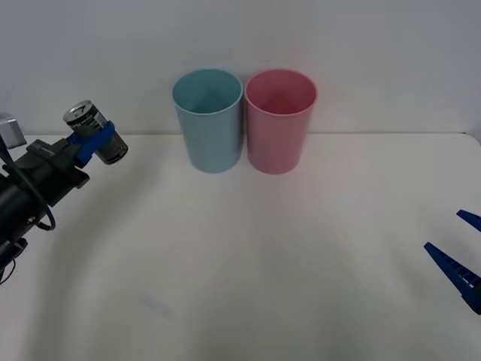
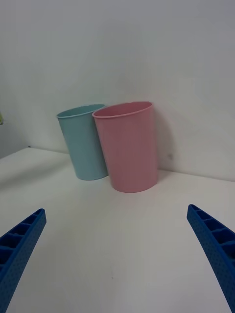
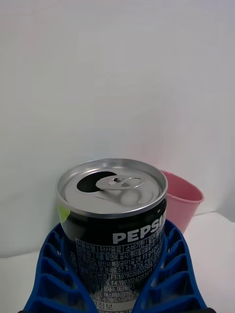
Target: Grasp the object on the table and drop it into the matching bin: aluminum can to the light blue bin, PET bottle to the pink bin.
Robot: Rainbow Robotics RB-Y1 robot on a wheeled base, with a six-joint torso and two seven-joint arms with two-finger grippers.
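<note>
At frame left the left gripper (image 1: 96, 141), fingers clamped round the can (image 1: 95, 132), holds it above the worktop (image 1: 248, 256); releasing short of the blue bin (image 1: 208, 120) risks a miss. Right gripper (image 1: 460, 252) idles, fingers apart

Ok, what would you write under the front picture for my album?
Left gripper holds the aluminum can up, left of the light blue bin.

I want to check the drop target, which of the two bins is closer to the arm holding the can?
The light blue bin. It stands on the side of the left gripper, which holds the can; the pink bin sits beyond it.
</note>
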